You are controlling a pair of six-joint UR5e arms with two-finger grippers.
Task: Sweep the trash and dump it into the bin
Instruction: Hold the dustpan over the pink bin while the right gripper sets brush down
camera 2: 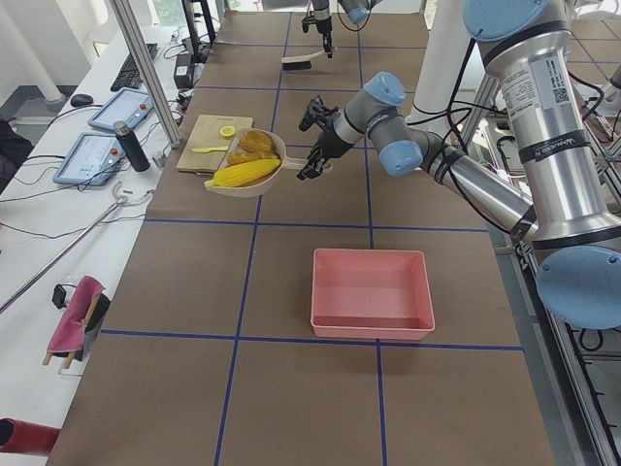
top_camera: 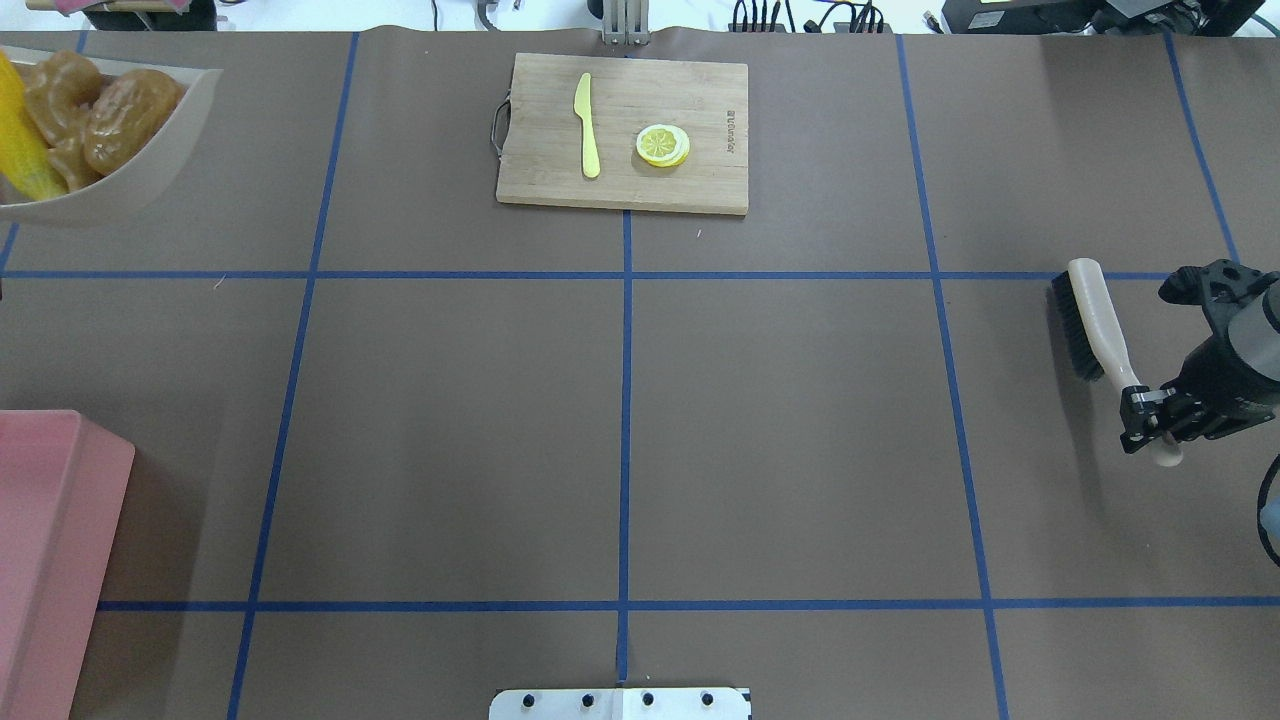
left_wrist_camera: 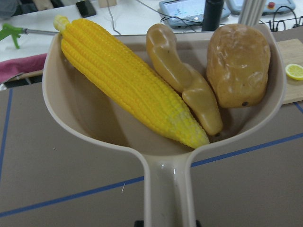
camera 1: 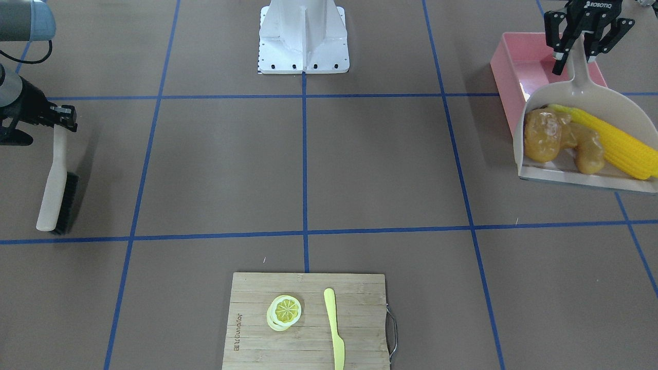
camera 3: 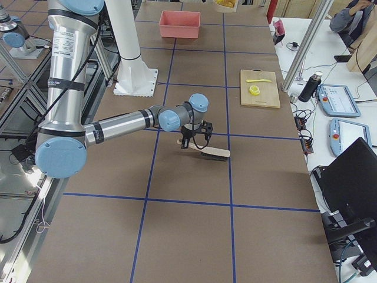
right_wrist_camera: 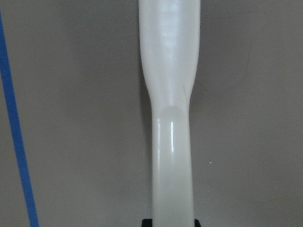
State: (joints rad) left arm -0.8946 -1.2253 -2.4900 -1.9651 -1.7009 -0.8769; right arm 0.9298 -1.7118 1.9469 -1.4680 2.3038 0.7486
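Though far from the bin (top_camera: 50, 560), board (top_camera: 540, 170) with knife (top_camera: 587, 125), lemon slice (top_camera: 663, 145)

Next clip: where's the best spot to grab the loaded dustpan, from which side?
On the dustpan, take the narrow handle from its rear end, opposite the open lip. The scoop is wide and loaded with corn, ginger and potato; the handle is the only slim part and leaves the lip clear. The left claw grips there.

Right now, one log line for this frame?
left gripper: shut on dustpan | load: corn, ginger, potato | bin: empty | right gripper: shut on brush
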